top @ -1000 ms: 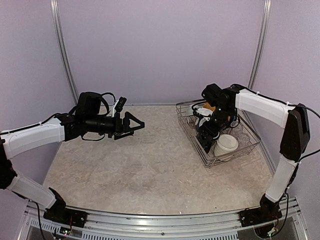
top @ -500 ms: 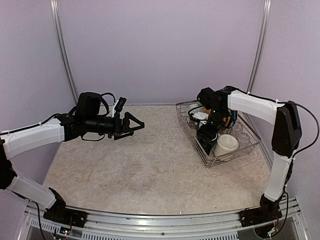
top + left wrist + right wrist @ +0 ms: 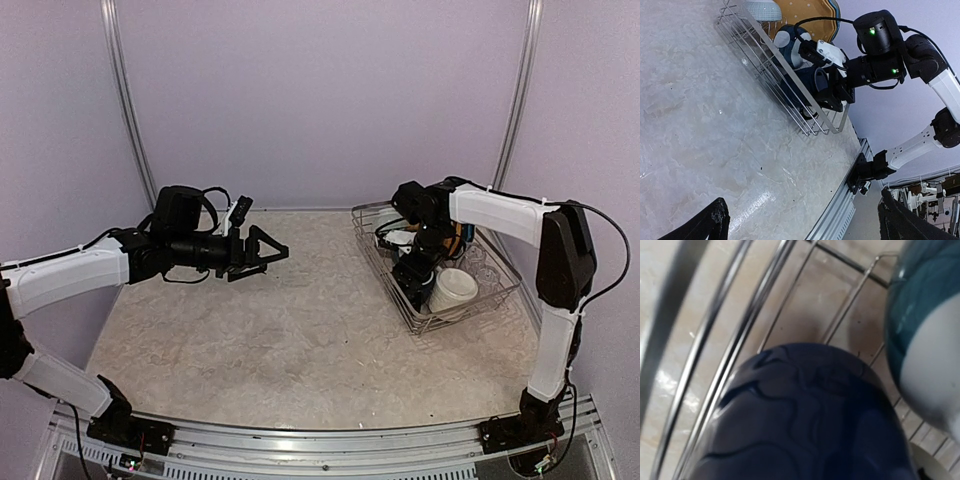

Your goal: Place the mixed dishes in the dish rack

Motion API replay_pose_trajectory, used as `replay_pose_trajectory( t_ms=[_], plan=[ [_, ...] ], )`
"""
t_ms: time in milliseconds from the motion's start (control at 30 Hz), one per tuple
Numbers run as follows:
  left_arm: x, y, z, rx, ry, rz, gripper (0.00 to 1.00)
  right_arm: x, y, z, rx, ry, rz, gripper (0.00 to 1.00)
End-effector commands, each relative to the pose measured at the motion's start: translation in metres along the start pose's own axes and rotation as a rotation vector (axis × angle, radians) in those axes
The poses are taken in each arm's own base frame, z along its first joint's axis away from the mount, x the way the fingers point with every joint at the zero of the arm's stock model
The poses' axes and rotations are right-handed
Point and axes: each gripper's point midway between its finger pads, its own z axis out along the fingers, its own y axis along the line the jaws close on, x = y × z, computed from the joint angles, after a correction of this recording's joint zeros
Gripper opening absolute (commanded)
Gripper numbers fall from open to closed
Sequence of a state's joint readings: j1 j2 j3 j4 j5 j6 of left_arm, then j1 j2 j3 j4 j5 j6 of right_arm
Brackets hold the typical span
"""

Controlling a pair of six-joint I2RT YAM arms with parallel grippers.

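The dish rack point(image 3: 470, 308) stands at the right of the table. My right gripper point(image 3: 413, 283) reaches down into its near-left part. It is shut on the dark blue mug point(image 3: 805, 415), which fills the right wrist view and hides the fingers there. The mug point(image 3: 812, 82) hangs just inside the rack's side wires point(image 3: 765, 47). A grey-teal cup point(image 3: 925, 340) sits next to it. A cream mug point(image 3: 452, 290) lies in the rack's front corner. The yellow dotted plate point(image 3: 807, 15) stands upright at the rack's far end. My left gripper point(image 3: 272, 252) hovers open and empty over mid-table.
A white ribbed dish point(image 3: 760, 9) and a blue-and-white mug point(image 3: 787, 42) also sit in the rack. The bare marble tabletop point(image 3: 270, 340) spreads between the arms. A metal rail point(image 3: 330, 450) runs along the near edge, and purple walls close in the back and sides.
The right arm's elbow and forearm have swung in toward the rack, and the gripper has moved slightly down, still holding the mug. The left arm has not moved.
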State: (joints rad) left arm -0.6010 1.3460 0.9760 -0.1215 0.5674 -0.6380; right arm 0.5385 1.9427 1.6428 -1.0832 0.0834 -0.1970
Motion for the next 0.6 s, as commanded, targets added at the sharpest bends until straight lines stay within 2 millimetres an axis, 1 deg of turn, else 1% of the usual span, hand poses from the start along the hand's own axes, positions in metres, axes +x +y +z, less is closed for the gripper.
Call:
replay_pose_trajectory(
  t_ms=[0, 100, 200, 300, 500, 533, 567],
  plan=[
    [-0.002, -0.001, -0.003, 0.005, -0.011, 0.010, 0.99, 0.010, -0.004, 0.010, -0.008, 0.054, 0.014, 0.23],
    [-0.002, 0.000, -0.003, 0.003, -0.011, 0.009, 0.99, 0.007, -0.005, 0.008, -0.001, 0.039, 0.018, 0.41],
    [-0.002, 0.001, -0.003, 0.002, -0.009, 0.008, 0.99, 0.002, -0.007, 0.002, 0.007, 0.016, 0.023, 0.53],
    [-0.002, 0.001, -0.002, 0.001, -0.008, 0.007, 0.99, -0.004, -0.010, -0.007, 0.017, -0.013, 0.029, 0.68],
    [-0.001, 0.003, -0.002, -0.002, -0.005, 0.003, 0.99, -0.012, -0.013, -0.021, 0.027, -0.056, 0.035, 0.79],
    [-0.001, 0.003, -0.001, -0.004, -0.004, 0.002, 0.99, -0.012, -0.013, -0.022, 0.027, -0.059, 0.036, 0.85],
    [0.000, 0.003, -0.002, -0.004, -0.004, 0.003, 0.99, -0.011, -0.013, -0.022, 0.025, -0.057, 0.035, 0.96]
  ],
)
